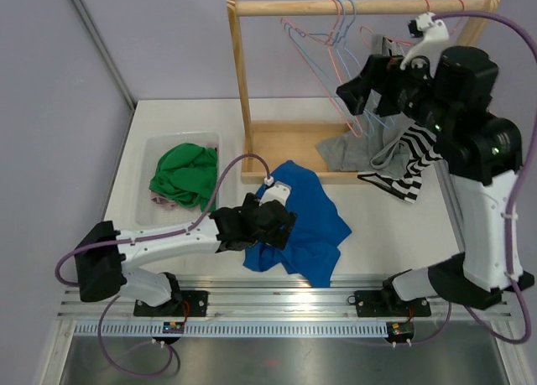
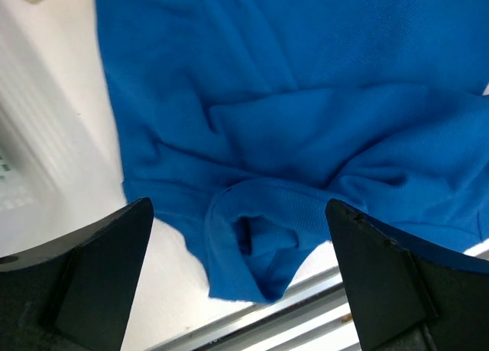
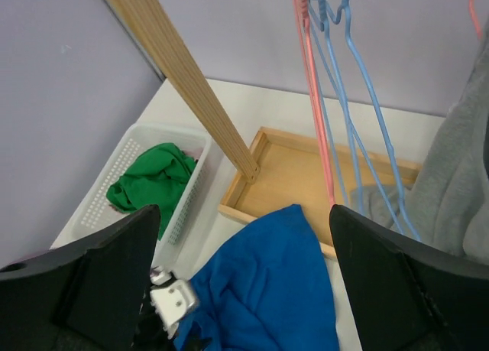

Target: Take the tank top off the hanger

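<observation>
Top view: wood rack point(image 1: 352, 6) at the back of the table point(image 1: 185, 117), with pink and blue hangers point(image 1: 336, 41) on its rail. Grey tank top point(image 1: 352, 154) hanging down on the right, low end lying in the wood tray point(image 1: 285, 137), top end hidden behind the right arm. Striped cloth point(image 1: 415, 154) just beside it. Up high near the hangers, right gripper point(image 1: 354, 90), above the tank top and apart from it. Blue shirt point(image 1: 315, 217) in a heap near the front of the table, with left gripper point(image 1: 284, 226) low over its left edge. White basket point(image 1: 180, 137) on the left, green cloth point(image 1: 185, 175) inside. Left wrist view: left gripper point(image 2: 238, 209) with fingers wide apart and nothing pinched, crumpled blue shirt point(image 2: 306, 99) right under them, a bit of table point(image 2: 61, 137) at the left. Right wrist view: right gripper point(image 3: 244, 213) with fingers wide apart too, nothing between them. Slanted wood pole point(image 3: 191, 83) going down into the tray point(image 3: 290, 175). Close in front, pink hanger point(image 3: 317, 99) and blue hangers point(image 3: 359, 83). At the right edge, tank top point(image 3: 454, 183), next to the blue hangers. Down below, basket point(image 3: 99, 190), green cloth point(image 3: 149, 183) and blue shirt point(image 3: 267, 290).
</observation>
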You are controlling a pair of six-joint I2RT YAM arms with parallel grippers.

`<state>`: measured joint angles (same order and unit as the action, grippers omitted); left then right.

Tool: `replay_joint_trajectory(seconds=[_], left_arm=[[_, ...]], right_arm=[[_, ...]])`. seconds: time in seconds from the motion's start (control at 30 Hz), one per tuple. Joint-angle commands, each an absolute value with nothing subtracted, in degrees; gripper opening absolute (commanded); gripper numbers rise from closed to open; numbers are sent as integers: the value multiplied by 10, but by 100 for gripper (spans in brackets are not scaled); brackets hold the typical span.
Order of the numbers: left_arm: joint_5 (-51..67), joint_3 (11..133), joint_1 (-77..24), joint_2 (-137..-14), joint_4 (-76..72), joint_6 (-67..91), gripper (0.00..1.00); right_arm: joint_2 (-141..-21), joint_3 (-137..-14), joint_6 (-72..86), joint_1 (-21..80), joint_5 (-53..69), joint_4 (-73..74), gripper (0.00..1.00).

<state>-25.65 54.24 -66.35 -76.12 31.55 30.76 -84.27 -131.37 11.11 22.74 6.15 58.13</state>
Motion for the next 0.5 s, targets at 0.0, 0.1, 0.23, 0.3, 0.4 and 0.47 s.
replay_joint_trajectory(seconds=[0.0,0.1,0.23,0.3,0.4,0.47], left_arm=[[-249,577,-666,-810,253,326,99],[-254,594,-666,-873,255,335,99],[-252,596,-665,-945,237,350,99],[-229,586,-664,-977,200,350,99],[-181,577,-664,-1018,166,359,96],[-172,571,-664,-1037,152,366,73]], right_arm=[[-738,-1263,98,224,66,554,99],[-656,-1179,103,224,76,526,99],[-569,-1056,116,224,122,481,100],[-535,-1023,121,224,162,453,99],[-519,-995,124,224,185,462,99],[-518,-987,113,224,190,472,99]])
